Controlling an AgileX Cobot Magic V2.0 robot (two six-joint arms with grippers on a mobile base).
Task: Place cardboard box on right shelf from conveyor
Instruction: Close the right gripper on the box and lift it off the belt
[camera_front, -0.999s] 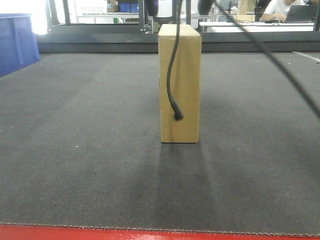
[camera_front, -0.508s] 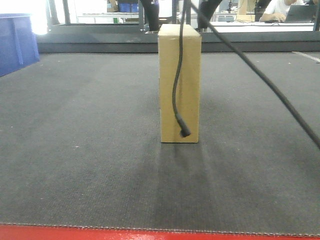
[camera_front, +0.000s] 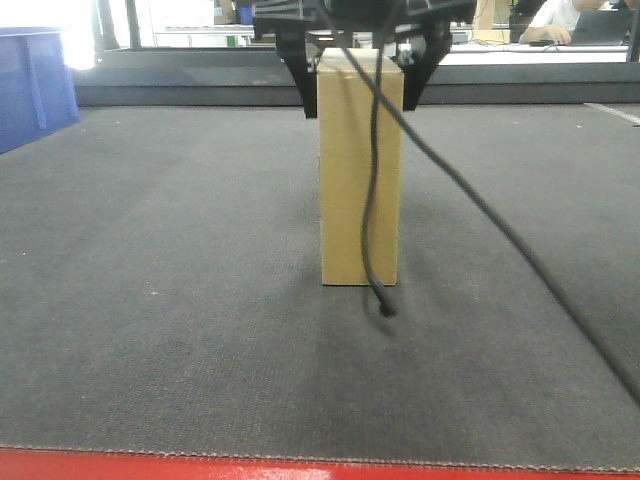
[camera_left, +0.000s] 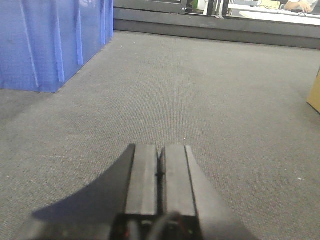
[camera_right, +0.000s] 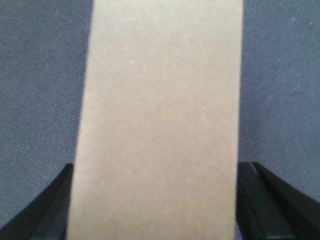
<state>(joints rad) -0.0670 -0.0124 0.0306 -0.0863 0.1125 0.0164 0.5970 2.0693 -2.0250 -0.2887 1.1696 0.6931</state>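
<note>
A robotics lab or industrial workshop, not a home; a wide grey conveyor (camera_front: 150, 300) with a red edge (camera_front: 300, 470) stretches under the right claw (camera_front: 360, 105); a big blue bin (camera_front: 35, 85) stands well to the claw's left; behind the claw are racks (camera_front: 190, 30) and white counters (camera_front: 520, 50); a person (camera_front: 560, 12) sits there at a laptop (camera_front: 605, 25).

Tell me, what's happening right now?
Left claw shut, low over dark grey belt. Right claw open, straddling top of upright tan cardboard box. Black cable dangling in front.
</note>
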